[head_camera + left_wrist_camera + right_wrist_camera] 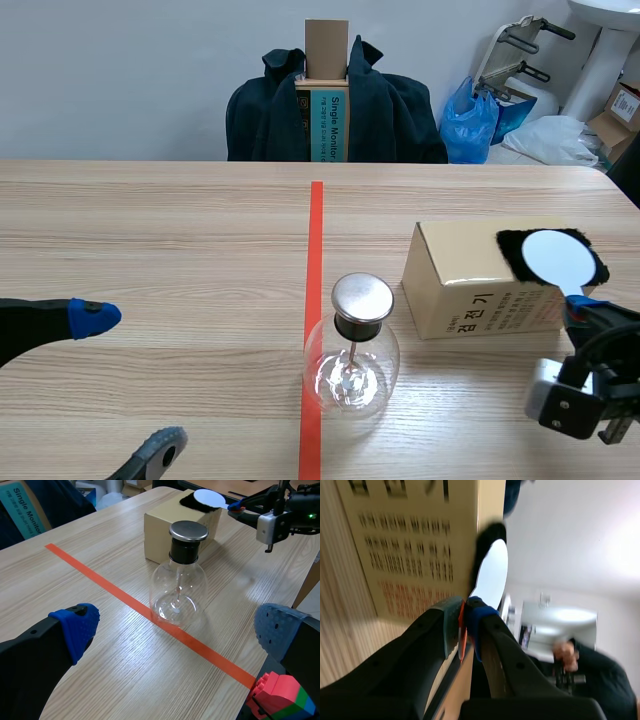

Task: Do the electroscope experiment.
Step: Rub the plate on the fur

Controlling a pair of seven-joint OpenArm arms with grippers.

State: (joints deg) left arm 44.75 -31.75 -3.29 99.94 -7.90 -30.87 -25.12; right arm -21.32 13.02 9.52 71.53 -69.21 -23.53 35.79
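The electroscope [352, 350] [179, 585], a clear glass flask with a flat metal cap and a rod inside, stands upright on the orange tape line. Right of it sits a cardboard box [470, 285] [160, 535] with a black furry cloth [510, 250] [192, 501] on top. A white disc paddle [555, 258] [210, 497] [491, 572] rests flat against the cloth. My right gripper [580, 305] [237, 507] [463, 625] is shut on the paddle's thin white handle at the box's near right corner. My left gripper [128, 383] [175, 630] stands open left of the flask, holding nothing.
The orange tape line [313, 250] runs down the table's middle. A chair draped with a dark jacket [390, 110] stands beyond the far edge, beside a blue bag [470, 120]. Coloured toy bricks [280, 697] show under my left gripper's finger.
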